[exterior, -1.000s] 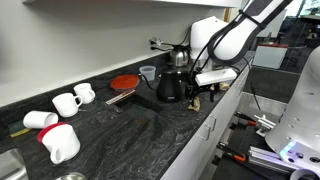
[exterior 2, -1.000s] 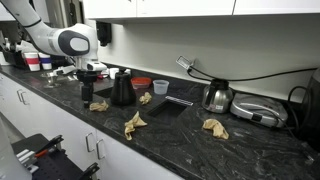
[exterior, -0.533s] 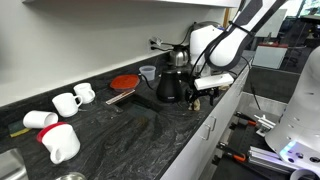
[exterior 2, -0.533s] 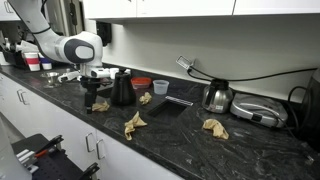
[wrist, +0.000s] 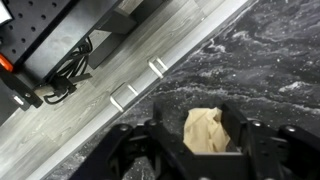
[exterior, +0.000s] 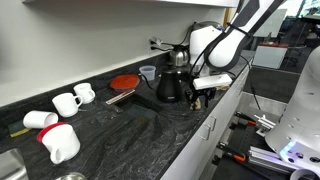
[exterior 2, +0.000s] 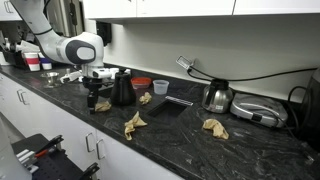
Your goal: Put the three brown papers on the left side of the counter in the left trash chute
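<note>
A crumpled brown paper [wrist: 205,130] lies on the black counter [wrist: 270,60] near its front edge. My gripper [wrist: 205,136] is down over it, and its fingers [wrist: 168,128] are closing around the paper. In both exterior views the gripper [exterior 2: 97,98] [exterior: 197,95] stands beside the black kettle [exterior 2: 122,88], with that paper [exterior 2: 102,104] under it. Further brown papers lie along the counter: one [exterior 2: 134,123] at the front, one [exterior 2: 145,98] beside the kettle, one [exterior 2: 215,127] further off. The left trash chute is the dark opening in the counter near the black kettle.
A red plate [exterior: 123,82] sits behind the black kettle [exterior: 170,85]. White mugs [exterior: 68,100] and a white jug [exterior: 62,143] stand further along the counter [exterior: 130,140]. A silver kettle [exterior 2: 218,97] and a grill press are at the far end. White cabinet fronts drop below the edge.
The gripper came down beside the kettle onto the brown paper, and its jaws have begun to close around it. The other papers have not moved.
</note>
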